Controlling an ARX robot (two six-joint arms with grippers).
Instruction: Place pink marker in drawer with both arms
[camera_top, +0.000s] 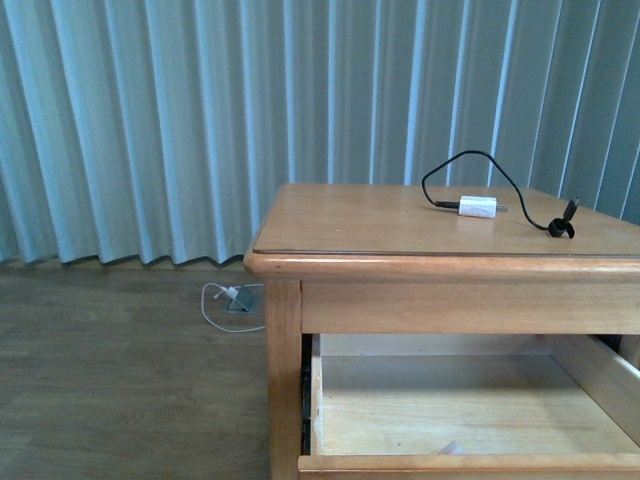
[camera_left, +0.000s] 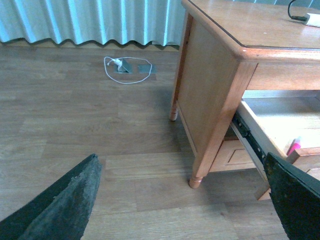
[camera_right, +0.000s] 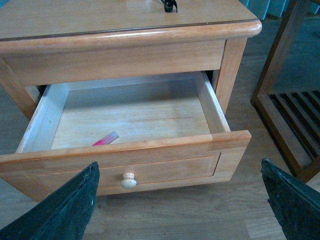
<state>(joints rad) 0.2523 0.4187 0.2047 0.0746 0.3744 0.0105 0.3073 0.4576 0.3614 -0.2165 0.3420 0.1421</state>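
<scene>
Lying slantwise in the open drawer (camera_right: 210, 105), pink marker (camera_right: 105, 138), pale cap rearward, left pincer (camera_left: 181, 156) and right pincer (camera_right: 178, 164) gaping empty, apart from it.

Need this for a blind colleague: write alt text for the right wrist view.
The pink marker lies inside the open drawer, close behind its front panel. The right gripper is open and empty, in front of the drawer.

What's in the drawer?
A pink marker lies near the front of the drawer, one end hidden behind the front panel. Otherwise bare wood.
</scene>
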